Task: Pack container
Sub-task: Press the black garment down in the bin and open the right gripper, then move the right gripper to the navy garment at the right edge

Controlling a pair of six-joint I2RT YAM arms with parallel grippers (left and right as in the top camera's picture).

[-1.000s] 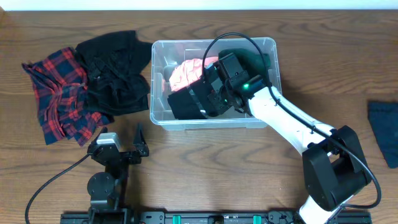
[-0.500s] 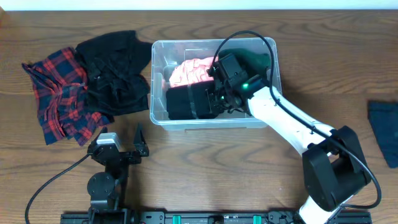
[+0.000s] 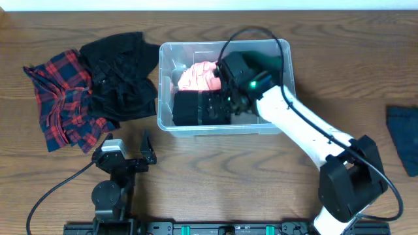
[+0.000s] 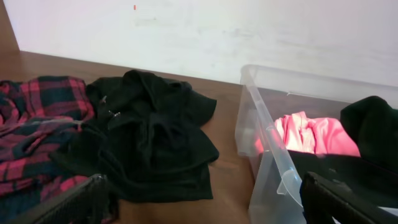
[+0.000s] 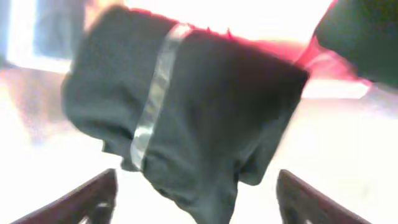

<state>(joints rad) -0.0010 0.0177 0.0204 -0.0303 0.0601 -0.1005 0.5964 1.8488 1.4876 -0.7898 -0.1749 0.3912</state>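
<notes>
At twelve o'clock on the wooden table (image 3: 326,52), the container (image 3: 215,44) is taking on laundry as I am reaching my right arm (image 3: 300,121) into it from five o'clock. Loose clothes are waiting at ten o'clock: a black heap (image 3: 121,78) just beside the bin's left wall and a red plaid garment (image 3: 62,104) beyond it. A blue cloth (image 3: 405,137) is lying at three o'clock, well apart.

Inside the bin, a folded black garment (image 3: 192,108) with a pale stripe is lying along the six o'clock wall, a pink one (image 3: 199,77) behind it, something dark green (image 3: 264,64) at two o'clock.

My right gripper (image 5: 196,186) is hanging over the black bundle, fingers spread wide to either side and still opening. The wrist view is blurred, so I cannot tell whether the tips are touching the cloth. My left gripper (image 4: 202,183) is parked at seven o'clock, likewise wide and carrying nothing.

The step, as I judge it, is settling this bundle. Doing it well is probably a matter of rising straight up so no fingertip is snagging a fold, keeping off the near wall, and leaving the bundle flat and low, since three garments are yet to go in.
</notes>
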